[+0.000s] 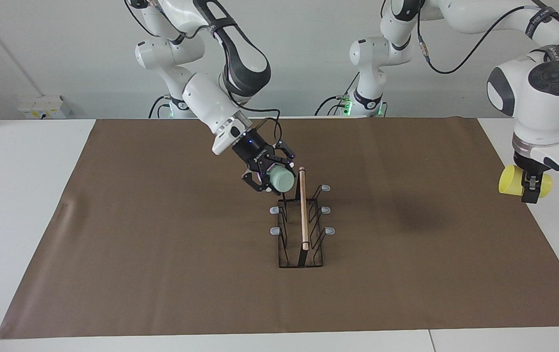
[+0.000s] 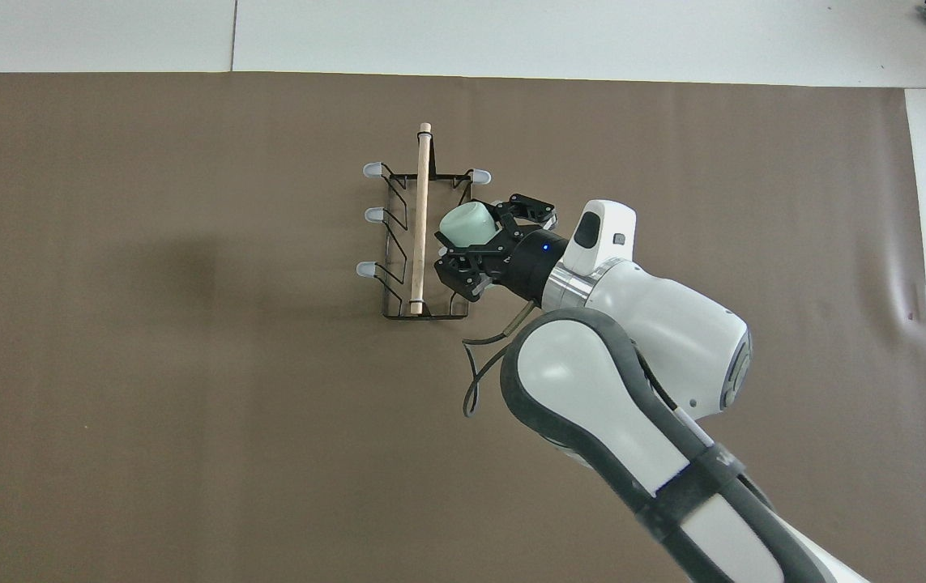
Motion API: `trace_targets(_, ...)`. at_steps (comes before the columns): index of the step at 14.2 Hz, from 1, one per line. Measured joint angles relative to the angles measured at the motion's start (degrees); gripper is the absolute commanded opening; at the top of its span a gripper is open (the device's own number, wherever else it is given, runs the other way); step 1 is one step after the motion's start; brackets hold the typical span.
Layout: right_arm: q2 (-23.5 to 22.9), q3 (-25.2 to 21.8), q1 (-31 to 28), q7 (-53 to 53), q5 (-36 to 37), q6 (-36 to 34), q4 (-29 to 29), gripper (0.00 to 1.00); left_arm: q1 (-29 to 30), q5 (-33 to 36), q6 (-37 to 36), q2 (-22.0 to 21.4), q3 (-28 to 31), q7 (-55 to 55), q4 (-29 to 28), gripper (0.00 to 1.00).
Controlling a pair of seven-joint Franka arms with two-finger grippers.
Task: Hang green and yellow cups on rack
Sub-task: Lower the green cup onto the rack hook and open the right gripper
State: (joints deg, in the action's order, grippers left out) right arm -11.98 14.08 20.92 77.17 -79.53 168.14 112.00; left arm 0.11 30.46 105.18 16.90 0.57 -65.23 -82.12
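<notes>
Between your right gripper's (image 1: 273, 179) jaws sits the green cup (image 1: 282, 182), clamped, over the rack (image 1: 301, 230); your left gripper (image 1: 528, 189) clamps the yellow cup (image 1: 509, 180); both look light, slippery; grip their walls.

Bright, even light and clear pictures

The light comes from above and makes soft dark shadows on the brown mat (image 1: 162, 274): one blurry patch toward the left arm's end, and thin ones under the rack (image 1: 301, 220). No strong glare. Nothing looks blurry, and the edges stay straight.
</notes>
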Motion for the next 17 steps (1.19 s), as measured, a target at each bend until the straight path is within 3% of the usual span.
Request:
trace_targets(7, -0.71, -0.04, 1.61, 23.11, -25.80, 0.84, -1.34, 0.00, -4.00, 4.41, -4.32, -0.65, 0.03, -6.44, -0.68, 0.00)
trace_targets(17, -2.63, -0.12, 2.83, 22.96, -26.67, 1.94, -5.09, 0.00, -4.32, 4.43, -4.36, -1.21, 0.11, -6.74, -1.69, 0.00)
